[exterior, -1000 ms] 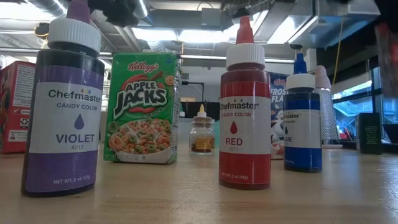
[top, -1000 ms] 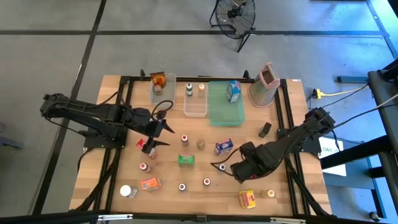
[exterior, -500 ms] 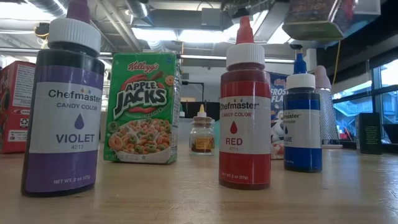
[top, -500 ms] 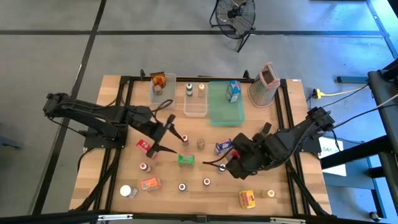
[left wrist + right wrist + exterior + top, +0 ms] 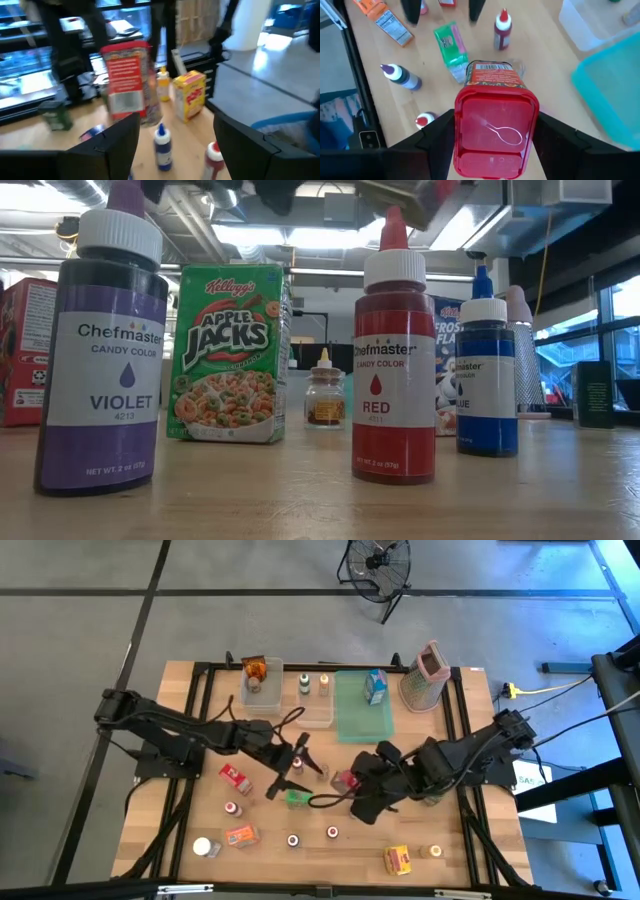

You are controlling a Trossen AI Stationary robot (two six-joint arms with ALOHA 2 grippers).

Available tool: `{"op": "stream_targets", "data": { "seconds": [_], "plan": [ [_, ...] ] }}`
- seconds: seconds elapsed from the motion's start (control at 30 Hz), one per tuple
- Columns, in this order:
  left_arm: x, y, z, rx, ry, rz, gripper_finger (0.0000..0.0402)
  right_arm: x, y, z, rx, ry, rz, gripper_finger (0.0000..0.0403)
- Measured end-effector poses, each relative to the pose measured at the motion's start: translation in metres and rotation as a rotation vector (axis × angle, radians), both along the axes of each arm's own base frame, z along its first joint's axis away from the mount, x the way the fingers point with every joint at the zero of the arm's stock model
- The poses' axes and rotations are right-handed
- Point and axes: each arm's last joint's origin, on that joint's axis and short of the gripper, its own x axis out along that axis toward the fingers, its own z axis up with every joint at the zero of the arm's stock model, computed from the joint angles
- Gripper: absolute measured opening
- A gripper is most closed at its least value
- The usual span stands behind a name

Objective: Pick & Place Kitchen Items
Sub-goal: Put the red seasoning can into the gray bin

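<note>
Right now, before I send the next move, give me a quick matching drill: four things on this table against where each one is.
Things:
1. red-lidded jar
2. Apple Jacks box
3. blue carton
4. box grater

Places:
A. standing in the green tray
B. held above the table in the right gripper
C. at the table's far right corner, beside the tray
D. upright mid-table, near the open left gripper

Pairs: 1-B, 2-D, 3-A, 4-C
</note>
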Motion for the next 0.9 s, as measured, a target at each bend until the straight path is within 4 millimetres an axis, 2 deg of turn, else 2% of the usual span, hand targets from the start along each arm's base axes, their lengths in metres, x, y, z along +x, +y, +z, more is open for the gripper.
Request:
{"op": "stream_targets", "data": {
  "seconds": [0.3, 0.47, 0.63, 0.9],
  "plan": [
    [0.022, -0.003, 0.010, -0.003, -0.034, -0.010, 0.0249, 0.009, -0.008, -0.003, -0.037, 0.004, 0.031, 0.0232],
    [0.024, 0.002, 0.012, 0.028, -0.057, 0.009, 0.0249, 0.012, -0.007, -0.006, -0.039, 0.012, 0.045, 0.0232],
    [0.025, 0.013, 0.011, -0.034, -0.016, 0.055, 0.0249, 0.013, -0.007, -0.007, -0.049, 0.018, 0.057, 0.0232],
    [0.025, 0.023, 0.009, -0.025, 0.003, 0.086, 0.0249, 0.013, -0.008, -0.007, -0.052, 0.018, 0.059, 0.0234]
  ]
}}
